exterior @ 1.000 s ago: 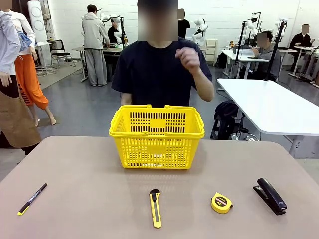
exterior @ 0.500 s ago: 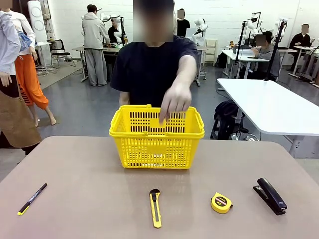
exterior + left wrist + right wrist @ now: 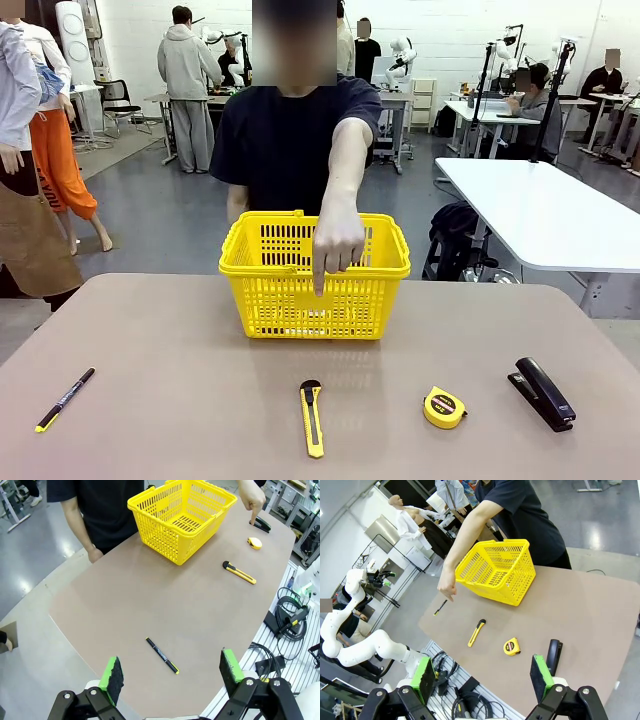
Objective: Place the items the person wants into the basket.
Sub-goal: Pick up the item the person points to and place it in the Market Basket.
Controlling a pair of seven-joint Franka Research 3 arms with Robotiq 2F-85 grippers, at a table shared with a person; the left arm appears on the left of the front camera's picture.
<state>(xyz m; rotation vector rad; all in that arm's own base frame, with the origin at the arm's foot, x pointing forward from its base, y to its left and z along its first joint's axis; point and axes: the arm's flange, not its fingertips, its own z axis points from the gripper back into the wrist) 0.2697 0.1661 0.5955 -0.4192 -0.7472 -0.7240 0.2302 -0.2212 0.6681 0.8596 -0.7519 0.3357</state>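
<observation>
Front: person's hand (image 3: 338,245) points down past the basket (image 3: 315,270), seemingly at the knife (image 3: 312,418) by the near edge of the table (image 3: 180,340). Left wrist: left gripper (image 3: 171,672) wide open, empty. Right wrist: right gripper (image 3: 481,677) open too. That knife's likely light, stiff, slick; pinch mid-body.

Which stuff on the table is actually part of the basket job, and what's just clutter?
Part of the job:
- yellow basket
- yellow-and-black utility knife
- person's hand, pointing down at the table

Just lying about:
- round yellow tape measure
- black stapler
- thin black pen
</observation>
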